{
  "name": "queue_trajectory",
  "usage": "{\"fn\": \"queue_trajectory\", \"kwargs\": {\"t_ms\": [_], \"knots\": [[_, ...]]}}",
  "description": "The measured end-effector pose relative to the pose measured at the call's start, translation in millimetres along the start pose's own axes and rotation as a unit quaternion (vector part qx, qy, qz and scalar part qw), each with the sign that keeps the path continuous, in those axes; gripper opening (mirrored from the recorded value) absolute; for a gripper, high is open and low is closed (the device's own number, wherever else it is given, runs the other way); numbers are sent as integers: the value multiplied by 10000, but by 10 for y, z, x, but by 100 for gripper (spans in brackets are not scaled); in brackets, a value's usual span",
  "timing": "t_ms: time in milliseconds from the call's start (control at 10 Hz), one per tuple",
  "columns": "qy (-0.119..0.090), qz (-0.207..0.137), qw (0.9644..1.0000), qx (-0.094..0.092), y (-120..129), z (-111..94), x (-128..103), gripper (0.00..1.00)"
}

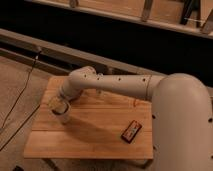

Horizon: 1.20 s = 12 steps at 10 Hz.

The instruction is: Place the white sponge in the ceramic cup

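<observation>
The ceramic cup [63, 117] is a small white tapered cup standing upright near the left edge of the wooden table [95, 140]. My gripper [59, 106] is at the end of the white arm [120, 86], right above the cup's mouth and partly covering it. The white sponge shows at the cup's mouth.
A black rectangular object with red markings [131, 131] lies on the table's right part. The arm's big white body [182, 125] fills the right side. A dark cable [22, 95] runs over the floor at the left. A low rail [45, 47] runs behind the table.
</observation>
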<state>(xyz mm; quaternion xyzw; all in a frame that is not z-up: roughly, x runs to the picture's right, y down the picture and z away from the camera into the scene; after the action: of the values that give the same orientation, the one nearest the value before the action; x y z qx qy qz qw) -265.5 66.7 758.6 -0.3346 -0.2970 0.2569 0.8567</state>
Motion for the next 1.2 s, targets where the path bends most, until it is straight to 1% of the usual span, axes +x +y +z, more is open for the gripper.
{"fn": "queue_trajectory", "kwargs": {"t_ms": [300, 700, 800, 1000, 1100, 1200], "knots": [[4, 28, 10000, 5, -7, -4, 0, 74], [-10, 125, 9999, 104, -74, -86, -18, 74], [72, 218, 9997, 120, -103, -143, 5, 74], [348, 504, 9980, 180, -202, -303, 90, 74], [553, 729, 9954, 293, -299, -437, 139, 74], [671, 855, 9934, 377, -355, -518, 162, 74]]}}
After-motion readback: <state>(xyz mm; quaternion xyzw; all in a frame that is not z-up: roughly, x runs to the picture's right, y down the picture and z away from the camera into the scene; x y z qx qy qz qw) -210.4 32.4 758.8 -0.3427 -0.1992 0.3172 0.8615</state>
